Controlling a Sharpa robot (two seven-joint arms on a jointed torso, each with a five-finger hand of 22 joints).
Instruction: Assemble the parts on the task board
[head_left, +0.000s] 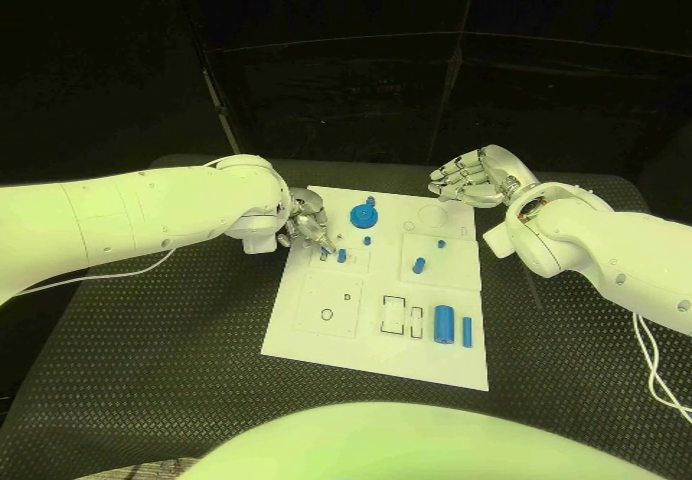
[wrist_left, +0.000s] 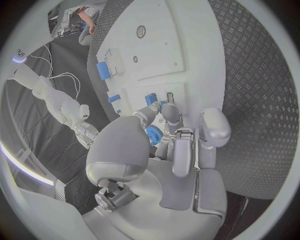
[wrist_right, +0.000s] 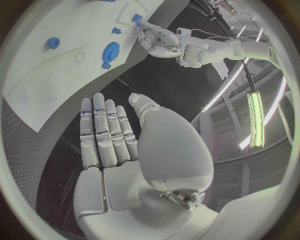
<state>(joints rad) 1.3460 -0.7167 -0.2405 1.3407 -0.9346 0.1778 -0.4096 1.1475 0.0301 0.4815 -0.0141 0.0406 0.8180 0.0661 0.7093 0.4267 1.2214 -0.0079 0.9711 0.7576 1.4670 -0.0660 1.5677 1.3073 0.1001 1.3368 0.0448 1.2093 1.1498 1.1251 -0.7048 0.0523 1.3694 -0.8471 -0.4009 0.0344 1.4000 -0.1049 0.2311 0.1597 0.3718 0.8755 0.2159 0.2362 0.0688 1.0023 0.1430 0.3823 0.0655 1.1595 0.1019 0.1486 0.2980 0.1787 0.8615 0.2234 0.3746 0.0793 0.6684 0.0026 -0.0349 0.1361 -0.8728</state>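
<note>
The white task board (head_left: 325, 335) lies mid-table. My left hand (head_left: 306, 222) reaches over its far left part, and its fingertips pinch a small blue part (head_left: 325, 252) right at the board, beside another small blue piece (head_left: 342, 255). The left wrist view has that hand (wrist_left: 181, 145) with fingertips down on the board (wrist_left: 187, 50). A blue round part (head_left: 365, 215) sits just beyond, and a blue peg (head_left: 420, 266) stands mid-board. Near the right edge lie a blue cylinder (head_left: 446, 322) and a thin blue pin (head_left: 467, 328). My right hand (head_left: 473, 175) hovers past the board's far edge, fingers apart, holding nothing.
The black textured table (head_left: 159, 350) surrounds the board. Cut-out recesses (head_left: 394, 313) mark the board's near half. A white cable (head_left: 116, 270) trails under my left arm. In the right wrist view my right hand (wrist_right: 125, 145) is flat above the table, off the board (wrist_right: 37, 70).
</note>
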